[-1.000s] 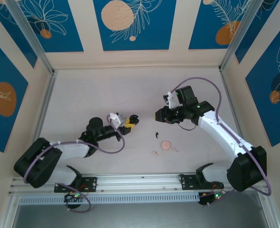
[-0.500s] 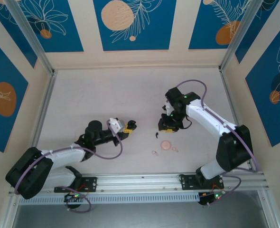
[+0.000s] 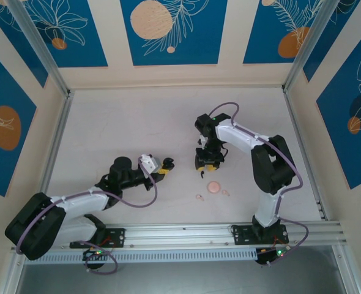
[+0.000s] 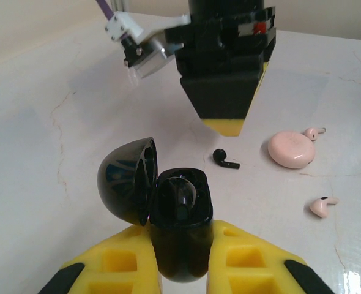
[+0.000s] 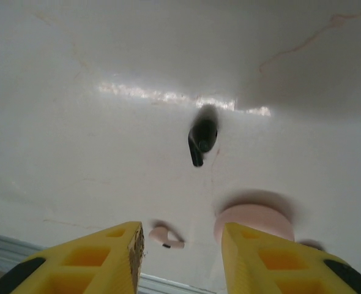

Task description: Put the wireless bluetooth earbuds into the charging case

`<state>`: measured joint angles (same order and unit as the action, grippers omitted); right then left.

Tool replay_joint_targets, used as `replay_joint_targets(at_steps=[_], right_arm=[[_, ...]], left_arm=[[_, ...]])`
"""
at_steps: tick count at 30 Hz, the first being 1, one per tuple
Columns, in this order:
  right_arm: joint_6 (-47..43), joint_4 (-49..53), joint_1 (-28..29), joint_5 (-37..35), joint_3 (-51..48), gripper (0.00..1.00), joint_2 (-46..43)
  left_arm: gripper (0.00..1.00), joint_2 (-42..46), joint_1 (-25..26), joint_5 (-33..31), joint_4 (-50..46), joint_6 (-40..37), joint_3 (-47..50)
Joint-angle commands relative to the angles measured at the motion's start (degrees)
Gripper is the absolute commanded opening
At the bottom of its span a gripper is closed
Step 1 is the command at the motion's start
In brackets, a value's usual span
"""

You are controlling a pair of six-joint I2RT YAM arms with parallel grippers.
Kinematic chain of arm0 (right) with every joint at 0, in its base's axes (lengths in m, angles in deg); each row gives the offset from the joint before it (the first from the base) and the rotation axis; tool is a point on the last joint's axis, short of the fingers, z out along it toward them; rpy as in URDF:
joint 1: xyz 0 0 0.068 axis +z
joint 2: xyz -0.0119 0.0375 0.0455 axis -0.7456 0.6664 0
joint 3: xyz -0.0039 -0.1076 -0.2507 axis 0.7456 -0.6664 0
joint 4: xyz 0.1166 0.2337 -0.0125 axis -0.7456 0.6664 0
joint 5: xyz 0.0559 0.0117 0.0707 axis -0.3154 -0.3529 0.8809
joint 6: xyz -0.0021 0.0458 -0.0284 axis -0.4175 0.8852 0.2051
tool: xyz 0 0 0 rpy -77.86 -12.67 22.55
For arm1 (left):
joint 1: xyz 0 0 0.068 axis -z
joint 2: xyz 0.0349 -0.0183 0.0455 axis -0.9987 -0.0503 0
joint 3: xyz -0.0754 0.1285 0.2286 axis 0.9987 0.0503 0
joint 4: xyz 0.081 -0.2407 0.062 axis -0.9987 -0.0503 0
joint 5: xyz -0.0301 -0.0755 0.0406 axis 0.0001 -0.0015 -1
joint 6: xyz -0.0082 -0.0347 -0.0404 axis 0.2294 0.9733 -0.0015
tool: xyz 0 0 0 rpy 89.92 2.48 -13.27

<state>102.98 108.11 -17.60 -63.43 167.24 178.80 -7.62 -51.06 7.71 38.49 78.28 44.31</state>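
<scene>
My left gripper (image 3: 163,166) (image 4: 180,248) is shut on the open black charging case (image 4: 182,214) (image 3: 167,163), whose lid (image 4: 124,182) is hinged back to the left. Something dark and glossy sits in the case's well; I cannot tell what. A black earbud (image 4: 226,159) (image 5: 202,138) (image 3: 200,174) lies on the table. My right gripper (image 3: 205,164) (image 5: 180,237) hangs fingers-down just above and behind it, open and empty. A closed pink case (image 3: 215,187) (image 4: 292,149) (image 5: 254,222) lies nearby, with two pink earbuds (image 3: 199,197) (image 3: 225,193) (image 4: 323,206) (image 4: 314,132) beside it.
The pale table (image 3: 119,128) is walled at the back and sides. A metal rail (image 3: 180,233) runs along the near edge, where both arm bases are mounted. One pink earbud (image 5: 165,237) lies between the right fingers' line of sight and the rail.
The right arm has swung left and tipped its fingers down over the black earbud, and its jaws have spread apart. The left gripper has barely shifted, still holding the case.
</scene>
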Motion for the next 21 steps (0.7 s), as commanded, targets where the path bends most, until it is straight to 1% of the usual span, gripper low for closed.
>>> replay_joint_targets(at_steps=[1,10,21], right_arm=[[-0.4,1.0,0.7,-0.6,2.3,0.39,2.6],[-1.1,0.2,1.2,-0.9,3.9,0.39,8.2],[-1.3,-1.7,1.6,-1.1,3.6,0.32,10.8]], left_arm=[[0.08,1.6,0.8,-0.6,-0.6,-1.3,0.5],[0.08,2.5,0.8,-1.4,-1.6,-1.7,0.5],[0.08,2.6,0.8,-1.9,-2.2,-1.7,0.5]])
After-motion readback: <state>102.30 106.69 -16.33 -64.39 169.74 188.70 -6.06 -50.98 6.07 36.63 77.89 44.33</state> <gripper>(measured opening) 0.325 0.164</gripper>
